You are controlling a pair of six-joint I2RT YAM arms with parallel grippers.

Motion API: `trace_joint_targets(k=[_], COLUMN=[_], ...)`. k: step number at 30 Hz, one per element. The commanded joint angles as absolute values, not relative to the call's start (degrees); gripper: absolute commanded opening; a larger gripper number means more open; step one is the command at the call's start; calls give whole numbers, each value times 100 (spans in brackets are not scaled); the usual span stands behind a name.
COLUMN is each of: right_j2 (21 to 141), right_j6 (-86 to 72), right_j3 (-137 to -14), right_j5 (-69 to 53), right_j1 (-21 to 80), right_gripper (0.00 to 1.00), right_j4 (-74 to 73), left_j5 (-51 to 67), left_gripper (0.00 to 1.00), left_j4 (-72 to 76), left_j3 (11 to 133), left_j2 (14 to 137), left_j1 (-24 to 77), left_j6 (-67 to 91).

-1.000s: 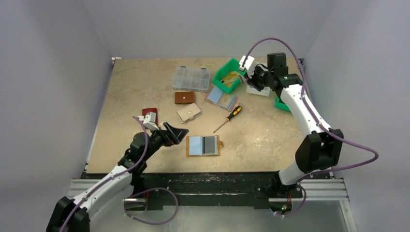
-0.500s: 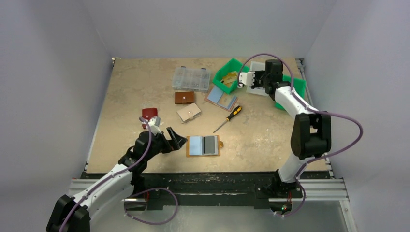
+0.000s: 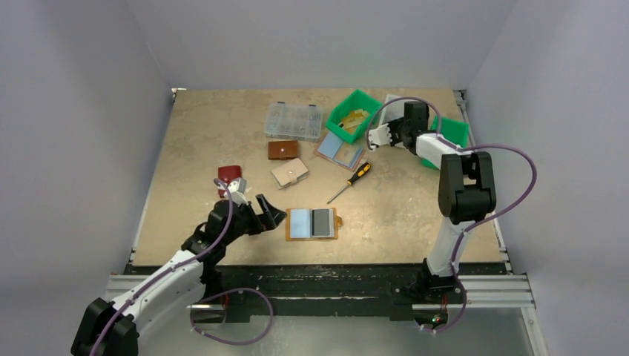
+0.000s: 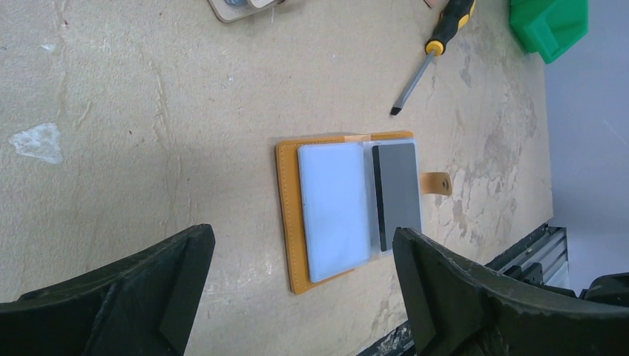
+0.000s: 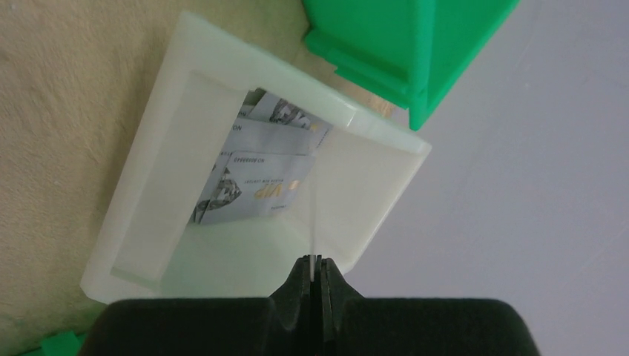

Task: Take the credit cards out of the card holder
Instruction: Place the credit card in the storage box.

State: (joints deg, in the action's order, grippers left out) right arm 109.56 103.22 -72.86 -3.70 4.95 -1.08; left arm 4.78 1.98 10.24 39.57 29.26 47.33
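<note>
Folds right arm point(image 3: 463, 174) back, right jaws pressed together, white tray point(image 5: 148, 215) of loose cards point(image 5: 252, 174) just ahead; spreads left jaws wide, open card holder point(image 4: 285, 215) just ahead between them, two credit cards point(image 4: 334, 211) yet to pull.

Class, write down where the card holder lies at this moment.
In the top view the card holder lies open near the table's front edge, just right of the open left end effector, with the screwdriver beyond it.

Mustard card holder point(image 4: 285, 215); green bin point(image 3: 337, 119)
</note>
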Motion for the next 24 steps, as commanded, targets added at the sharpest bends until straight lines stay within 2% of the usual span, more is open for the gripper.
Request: trace_joint_targets(k=[1,6,8,13,16,24], right_j2=[11041,11197,11235,11154,10930,10015], right_j6=[10838,10872,10849,10717,10585,10450], right_j3=[-7399,-7418,-7426,-7533,-7645,-7652], right_j5=[-347,-368,-377,-388,-495,-773], right_j1=[402,357,354,356,327,247], right_gripper=[0,1,6,45,59,66], right_j4=[180,324,389,185,-219,-1075], left_j5=[413,422,422,405,411,703], left_gripper=[99,99,99,99,100,100], left_j4=[357,370,363,259,237,463], left_j3=[1310,1310,1309,1330,1348,1338], left_j2=[4052,4070,4053,3973,3892,3834], left_j1=[2892,2892,2892,2892,2892,2892], left_j6=[4658,4684,4693,4709,4717,4843])
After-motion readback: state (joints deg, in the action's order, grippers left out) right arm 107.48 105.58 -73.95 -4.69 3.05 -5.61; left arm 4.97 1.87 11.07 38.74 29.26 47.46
